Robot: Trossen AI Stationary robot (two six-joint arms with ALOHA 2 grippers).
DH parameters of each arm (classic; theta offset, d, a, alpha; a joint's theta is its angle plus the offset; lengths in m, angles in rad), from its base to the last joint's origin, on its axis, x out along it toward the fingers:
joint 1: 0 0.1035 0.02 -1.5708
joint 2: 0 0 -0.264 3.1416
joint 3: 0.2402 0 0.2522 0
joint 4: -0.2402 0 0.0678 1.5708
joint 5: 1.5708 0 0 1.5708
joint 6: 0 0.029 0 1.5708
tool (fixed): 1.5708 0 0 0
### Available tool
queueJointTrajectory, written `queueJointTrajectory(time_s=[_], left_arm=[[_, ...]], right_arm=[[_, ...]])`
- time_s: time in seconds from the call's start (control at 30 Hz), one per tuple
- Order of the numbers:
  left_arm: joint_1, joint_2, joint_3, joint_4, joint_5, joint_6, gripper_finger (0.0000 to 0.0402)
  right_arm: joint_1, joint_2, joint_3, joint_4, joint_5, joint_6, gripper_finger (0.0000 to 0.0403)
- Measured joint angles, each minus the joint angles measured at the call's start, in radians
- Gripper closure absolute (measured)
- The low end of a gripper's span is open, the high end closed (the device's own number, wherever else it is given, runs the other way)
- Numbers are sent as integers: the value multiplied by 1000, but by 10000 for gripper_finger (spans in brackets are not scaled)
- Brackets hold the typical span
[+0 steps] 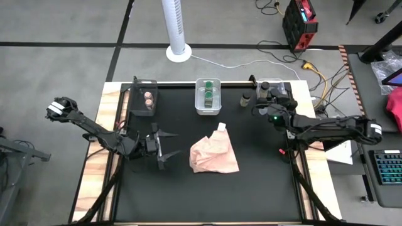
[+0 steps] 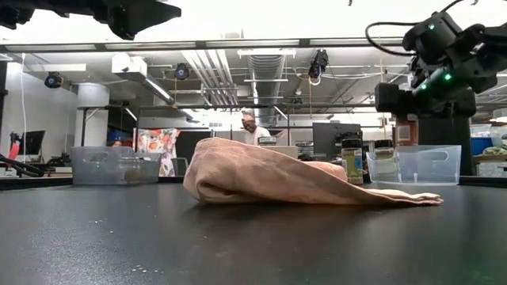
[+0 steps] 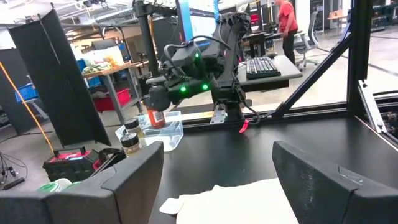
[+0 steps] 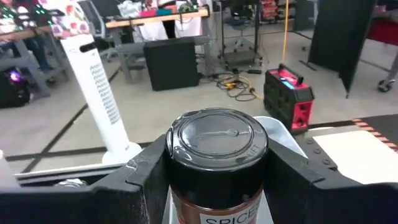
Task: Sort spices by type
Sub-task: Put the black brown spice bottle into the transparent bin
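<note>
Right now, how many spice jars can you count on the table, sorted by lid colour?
Tan-pink lids: 2, in the left bin.
Green lids: at least 2, in the middle bin; they stand too close together to be sure.
Black lids: 3, with 1 on the table, 1 in the right bin and 1 held in the right hand.
Total: at least 7.

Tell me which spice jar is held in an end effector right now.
The black-lidded spice jar, gripped by the right end effector above the right-hand clear bin. The other jars stand in bins or on the table, untouched.
</note>
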Motion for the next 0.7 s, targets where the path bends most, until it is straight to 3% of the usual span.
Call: queueJointTrajectory(time_s=[0.4,0.7], left_arm=[[1,0,0,0,0,0,118],[1,0,1,0,0,1,118]], right_arm=[[-18,127,-2,11,-1,55,209],[-18,290,-2,170,-20,54,209]])
